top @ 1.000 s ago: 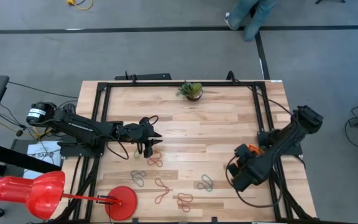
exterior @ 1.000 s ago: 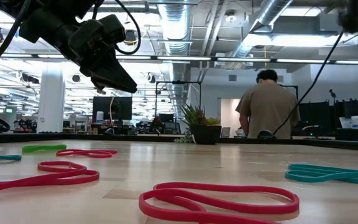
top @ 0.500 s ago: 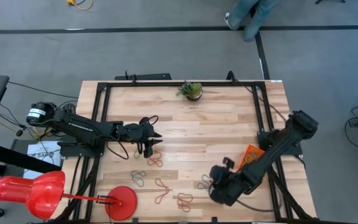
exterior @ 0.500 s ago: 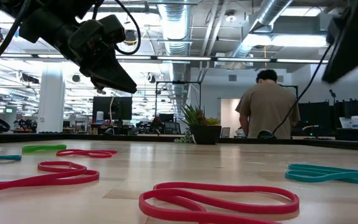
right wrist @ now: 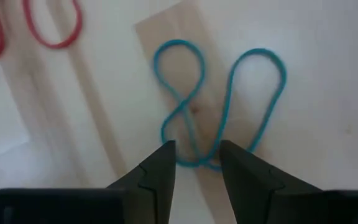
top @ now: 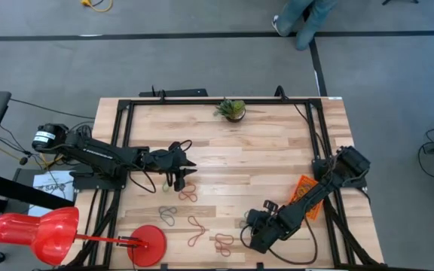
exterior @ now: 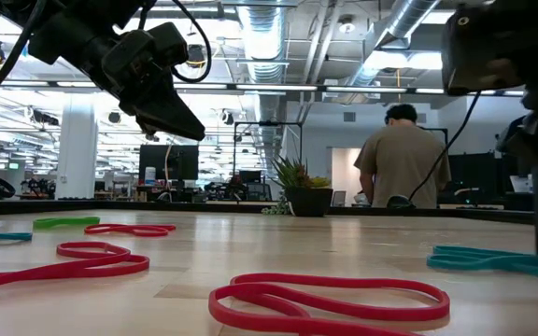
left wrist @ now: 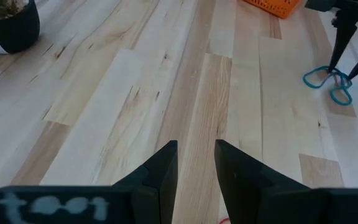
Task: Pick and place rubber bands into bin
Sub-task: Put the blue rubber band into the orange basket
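Observation:
Rubber bands lie flat on the wooden table: a teal one [top: 247, 220] [right wrist: 219, 102] [exterior: 486, 260] [left wrist: 328, 81], red ones [top: 196, 229] [exterior: 330, 303] and a second teal one [top: 168, 216]. The orange bin [top: 305, 193] [left wrist: 272, 6] sits by the table's right side, partly behind the right arm. My right gripper [right wrist: 197, 149] [top: 252, 228] is open and points down over a teal band, one finger on each side of its near end. My left gripper [left wrist: 196, 162] [top: 184, 167] [exterior: 171, 110] hovers open over the table's left middle, above bare wood.
A small potted plant [top: 232, 110] stands at the far edge. A round red disc [top: 148, 245] sits at the near left corner. Black frame rails [top: 123, 128] run along the table's sides. A person [exterior: 403, 154] stands in the room beyond the table.
My right arm has swung from beside the orange bin at the table's right edge toward the near middle and has come down over a teal band. The bin now shows more fully. The bands have stayed put.

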